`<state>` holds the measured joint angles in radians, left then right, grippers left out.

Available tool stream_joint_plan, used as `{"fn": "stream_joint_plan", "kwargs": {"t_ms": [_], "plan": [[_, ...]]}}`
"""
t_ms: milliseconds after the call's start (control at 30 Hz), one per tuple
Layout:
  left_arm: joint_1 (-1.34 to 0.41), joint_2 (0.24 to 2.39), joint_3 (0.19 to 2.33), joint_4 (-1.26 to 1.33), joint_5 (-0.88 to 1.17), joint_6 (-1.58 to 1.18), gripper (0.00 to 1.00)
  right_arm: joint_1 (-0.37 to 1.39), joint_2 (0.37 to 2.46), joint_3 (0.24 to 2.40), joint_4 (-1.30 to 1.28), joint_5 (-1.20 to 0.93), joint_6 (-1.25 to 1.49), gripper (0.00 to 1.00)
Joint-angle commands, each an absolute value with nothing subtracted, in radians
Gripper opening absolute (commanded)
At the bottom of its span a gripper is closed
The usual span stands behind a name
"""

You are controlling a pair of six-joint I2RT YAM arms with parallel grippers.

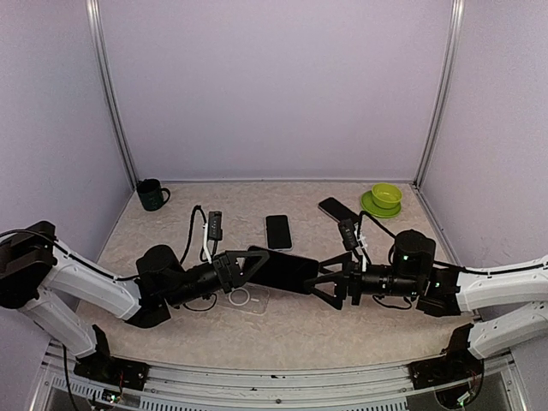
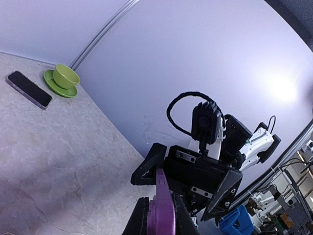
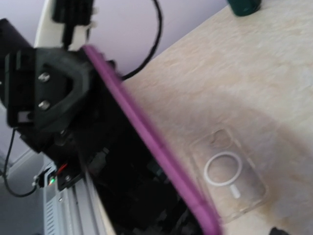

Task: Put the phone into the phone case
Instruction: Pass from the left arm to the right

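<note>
The left claw (image 1: 255,262) is clamped on one end of the phone (image 1: 287,271), a dark slab with a purple rim, and holds it in the air above the middle of the counter (image 1: 282,334). The right claw (image 1: 329,284) faces it from the other side with its jaws spread wide. The phone's free end reaches about to them, but I cannot tell whether either finger touches it. The clear case (image 1: 250,299), with a white ring in its back, lies flat on the counter just under the left claw, apart from the phone. Farther back lie a second phone (image 1: 278,231) and a third phone (image 1: 337,209). A green bowl (image 1: 386,193) on a saucer (image 1: 370,205) stands at the right rear, and a dark mug (image 1: 152,195) at the left rear.
</note>
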<state>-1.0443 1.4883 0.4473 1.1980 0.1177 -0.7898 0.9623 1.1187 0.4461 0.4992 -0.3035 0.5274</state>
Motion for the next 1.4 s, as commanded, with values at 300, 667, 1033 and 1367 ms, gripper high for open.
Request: {"fn": "stream_joint_plan", "kwargs": {"t_ms": [300,667,1033,1367], "plan": [[-1.049,1.642,0.488,1.525,0.08,-0.917,0.0,0.954,1.178,0.479,0.663,-0.433,0.616,0.98],[-1.053,1.721,0.494,1.639,0.071,-0.917,0.0,0.951,1.248,0.48,0.782,-0.512,0.727,0.96],[-1.058,1.777,0.505,1.673,0.084,-0.918,0.0,0.949,1.306,0.492,0.88,-0.568,0.815,0.84],[-1.058,1.784,0.501,1.671,0.085,-0.926,0.0,0.938,1.317,0.491,0.91,-0.563,0.844,0.65]]}}
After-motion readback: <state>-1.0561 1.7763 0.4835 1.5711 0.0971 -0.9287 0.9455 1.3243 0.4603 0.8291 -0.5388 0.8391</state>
